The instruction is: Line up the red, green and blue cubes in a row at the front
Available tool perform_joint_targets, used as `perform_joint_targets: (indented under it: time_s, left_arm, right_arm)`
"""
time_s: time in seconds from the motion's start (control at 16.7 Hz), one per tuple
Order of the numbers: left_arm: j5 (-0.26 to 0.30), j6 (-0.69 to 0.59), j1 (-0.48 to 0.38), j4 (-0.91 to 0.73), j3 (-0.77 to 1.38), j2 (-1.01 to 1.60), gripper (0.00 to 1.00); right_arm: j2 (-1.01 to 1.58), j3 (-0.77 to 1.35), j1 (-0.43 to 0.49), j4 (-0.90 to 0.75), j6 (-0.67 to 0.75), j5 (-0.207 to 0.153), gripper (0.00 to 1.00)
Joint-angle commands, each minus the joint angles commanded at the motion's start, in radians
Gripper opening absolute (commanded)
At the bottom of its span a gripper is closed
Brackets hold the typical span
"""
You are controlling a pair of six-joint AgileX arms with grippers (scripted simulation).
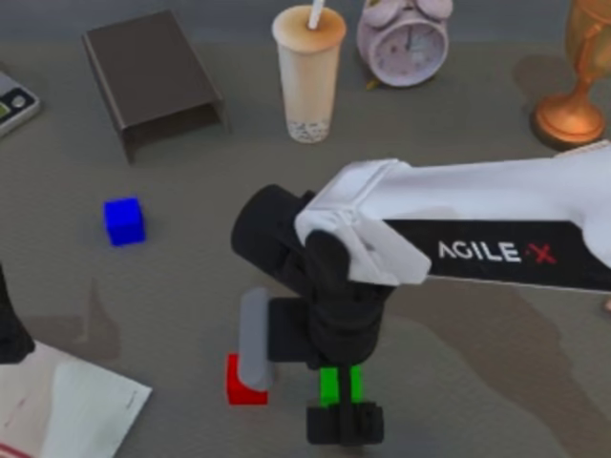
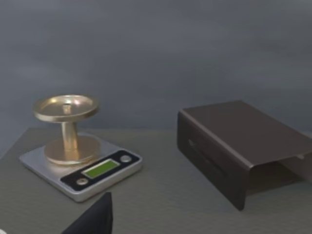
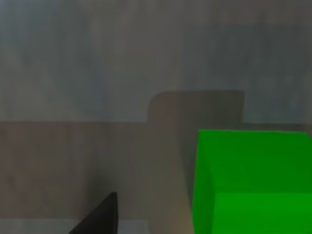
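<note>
The right gripper [image 1: 342,396] hung low at the table's front edge, near the middle, its jaws open by the green cube [image 1: 340,384]. The red cube [image 1: 243,382] lay just left of it, also near the front edge. The blue cube [image 1: 124,220] sat well apart, toward the left edge. The left arm [image 1: 11,324] was parked at the left edge; whether its jaws were open or closed could not be told.

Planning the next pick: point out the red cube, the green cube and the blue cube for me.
red cube [image 1: 239,384], top view, its exposed left part.
green cube [image 1: 330,384], top view, the strip showing under the right arm.
blue cube [image 1: 124,220], top view, middle of its top face.
</note>
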Motion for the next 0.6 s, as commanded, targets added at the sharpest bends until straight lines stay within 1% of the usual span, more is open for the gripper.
perform_joint_targets:
  time_s: [0.12, 0.42, 0.6]
  left_arm:
    - [0.000, 0.000, 0.000, 0.000, 0.000, 0.000, 1.00]
    - [0.000, 0.000, 0.000, 0.000, 0.000, 0.000, 1.00]
    - [0.000, 0.000, 0.000, 0.000, 0.000, 0.000, 1.00]
  right_arm:
    - [-0.012, 0.031, 0.002, -0.038, -0.001, 0.001, 1.00]
    - [-0.070, 0.145, 0.007, -0.224, -0.003, -0.001, 1.00]
    - [-0.083, 0.162, 0.007, -0.245, -0.003, -0.001, 1.00]
